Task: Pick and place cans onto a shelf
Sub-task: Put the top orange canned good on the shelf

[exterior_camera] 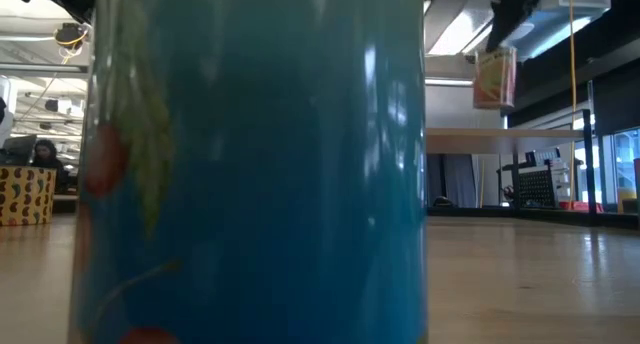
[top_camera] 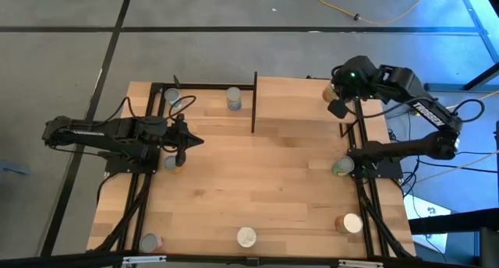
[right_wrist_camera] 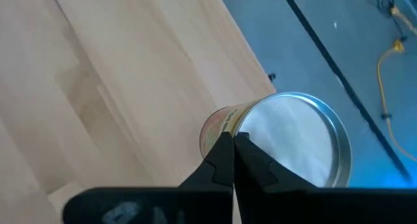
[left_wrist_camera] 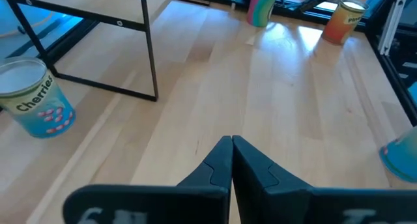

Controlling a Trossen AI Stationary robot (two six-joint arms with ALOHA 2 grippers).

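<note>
Right claw [right_wrist_camera: 233, 139] is up at the far right of the shelf [top_camera: 300, 104], carrying a yellow-orange can [right_wrist_camera: 293, 149]. The low view shows that can hanging clear in the air above the shelf board, so I judge it gripped. In the right wrist view the fingertips sit nearly together against the can's upper edge beside the silvery lid. The hold therefore looks like a narrow pinch near the rim, and how much metal is caught cannot be seen.

Main risk: with so slim a grip the can could swing or slip on the way down, land tilted and roll. Second risk: in the right wrist view the can lies over the border between wood and grey floor. If released there it may come down on or past the shelf's edge and fall off; it should move inward before release.

Left claw [left_wrist_camera: 232, 142] is pressed closed and empty, well above the bench [top_camera: 257, 182] at the left side, near the cherries can [left_wrist_camera: 36, 97]. No clash is likely, as the arms are well apart. A blue can [exterior_camera: 250, 164] blocks most of the low view, so clearance over the shelf is poorly checked from there. Other cans stand scattered round the bench edges, not yet shelved.
</note>
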